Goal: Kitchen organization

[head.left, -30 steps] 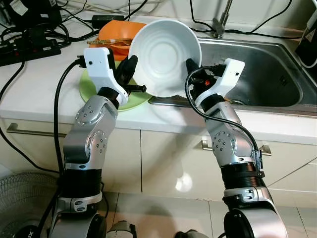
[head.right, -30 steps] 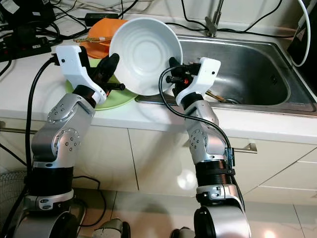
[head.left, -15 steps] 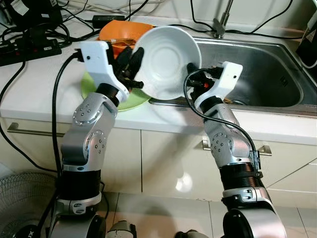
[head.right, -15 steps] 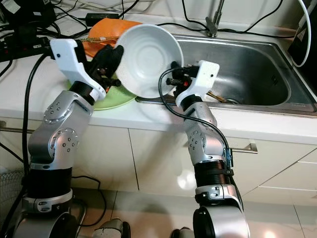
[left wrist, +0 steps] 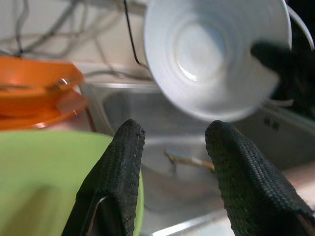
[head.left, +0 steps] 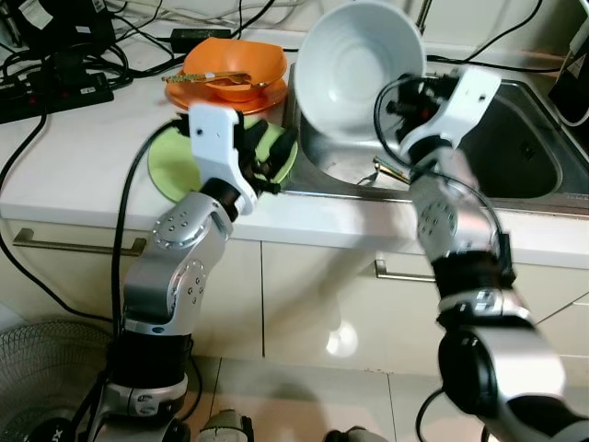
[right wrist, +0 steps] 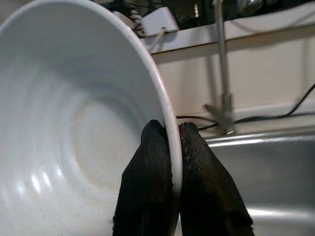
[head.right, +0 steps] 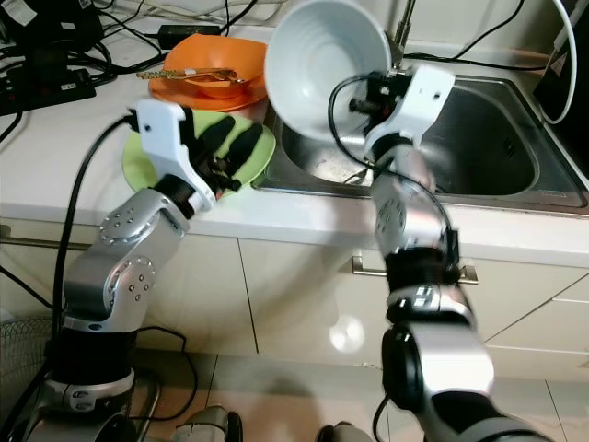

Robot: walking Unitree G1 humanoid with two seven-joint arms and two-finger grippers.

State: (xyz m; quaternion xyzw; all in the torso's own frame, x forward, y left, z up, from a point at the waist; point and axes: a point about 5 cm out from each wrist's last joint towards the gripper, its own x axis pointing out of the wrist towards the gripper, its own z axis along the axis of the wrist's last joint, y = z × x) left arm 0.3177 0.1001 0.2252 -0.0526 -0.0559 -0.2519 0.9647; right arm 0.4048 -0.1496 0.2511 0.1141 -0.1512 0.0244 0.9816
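A large white bowl (head.left: 359, 69) hangs tilted above the left end of the steel sink (head.left: 515, 138), its inside facing me. My right gripper (right wrist: 170, 147) is shut on its rim, one finger inside and one outside. My left gripper (head.left: 267, 157) stands open over the green plate (head.left: 170, 166) on the counter, clear of the bowl, with nothing between its fingers (left wrist: 123, 167). Behind the green plate an orange bowl (head.left: 235, 64) sits on an orange plate with a utensil laid across it.
A utensil lies in the sink bottom. A faucet (head.left: 419, 23) rises at the sink's back edge. Black cables and a power strip (head.left: 55, 87) crowd the counter's back left. The white counter front edge (head.left: 83, 216) runs above drawers with handles.
The left gripper let go of the white bowl and dropped back over the green plate. The right gripper alone lifted the bowl up and to the right, over the sink.
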